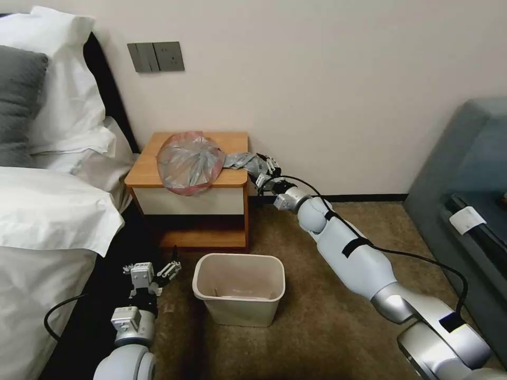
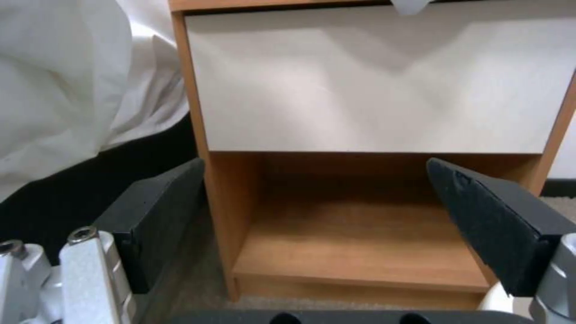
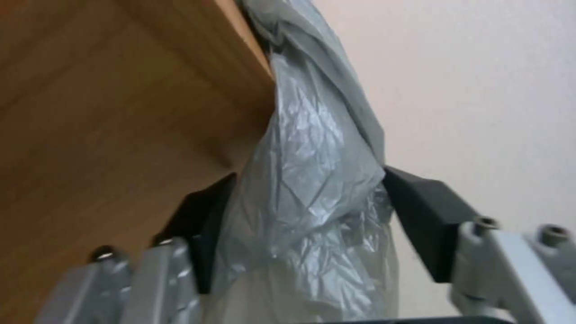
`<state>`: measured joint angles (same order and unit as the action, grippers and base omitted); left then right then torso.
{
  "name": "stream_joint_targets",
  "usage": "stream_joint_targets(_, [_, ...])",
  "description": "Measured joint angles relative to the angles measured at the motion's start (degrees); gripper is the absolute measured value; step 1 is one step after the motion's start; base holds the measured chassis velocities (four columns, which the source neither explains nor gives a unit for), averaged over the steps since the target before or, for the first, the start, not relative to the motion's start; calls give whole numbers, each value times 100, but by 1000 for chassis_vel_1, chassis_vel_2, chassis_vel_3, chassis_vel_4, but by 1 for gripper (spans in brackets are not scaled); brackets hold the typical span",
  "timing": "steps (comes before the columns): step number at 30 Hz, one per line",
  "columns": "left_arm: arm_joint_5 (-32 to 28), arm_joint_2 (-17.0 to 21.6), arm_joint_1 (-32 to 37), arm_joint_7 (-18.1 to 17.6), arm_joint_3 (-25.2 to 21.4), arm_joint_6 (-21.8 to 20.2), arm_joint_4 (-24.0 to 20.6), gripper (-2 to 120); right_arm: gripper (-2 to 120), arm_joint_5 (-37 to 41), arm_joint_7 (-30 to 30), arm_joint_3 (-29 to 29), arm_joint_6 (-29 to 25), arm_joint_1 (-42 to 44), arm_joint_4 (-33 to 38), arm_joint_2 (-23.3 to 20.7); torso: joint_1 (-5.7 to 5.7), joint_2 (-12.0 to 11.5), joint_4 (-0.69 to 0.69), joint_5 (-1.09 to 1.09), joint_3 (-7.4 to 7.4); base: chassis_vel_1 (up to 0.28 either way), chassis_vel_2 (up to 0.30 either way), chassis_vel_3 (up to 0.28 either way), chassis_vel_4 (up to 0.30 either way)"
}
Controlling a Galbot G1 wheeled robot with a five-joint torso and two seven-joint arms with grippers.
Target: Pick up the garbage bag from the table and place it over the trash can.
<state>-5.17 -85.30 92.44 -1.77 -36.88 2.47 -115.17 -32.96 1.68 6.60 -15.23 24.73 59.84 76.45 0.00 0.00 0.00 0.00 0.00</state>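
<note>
One grey crinkled garbage bag (image 1: 189,162) w/ pinkish-red rim lies on surface (image 1: 150,171); right pincer (image 1: 262,168) closes around its tail; left pincer (image 1: 154,272) gapes wide, empty.

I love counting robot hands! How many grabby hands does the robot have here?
2. The right gripper is at the nightstand's right edge, closing around the garbage bag. The left gripper is held open well above the floor, beside the trash can.

Trash can (image 1: 238,289) mouth unobstructed (table (image 1: 153,177) just behind).
</note>
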Motion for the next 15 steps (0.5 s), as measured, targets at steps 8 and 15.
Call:
stream_joint_targets(8, [25,-2,8,-10,2,17,0,93,34,13,28,-48,-52,8,-63,36,0,0,0,0,0,0,0,0,0])
stream_joint_targets(15, [37,-7,1,-13,14,31,8,93,6,87,55,-40,-52,45,4,0,0,0,0,0,0,0,0,0,0])
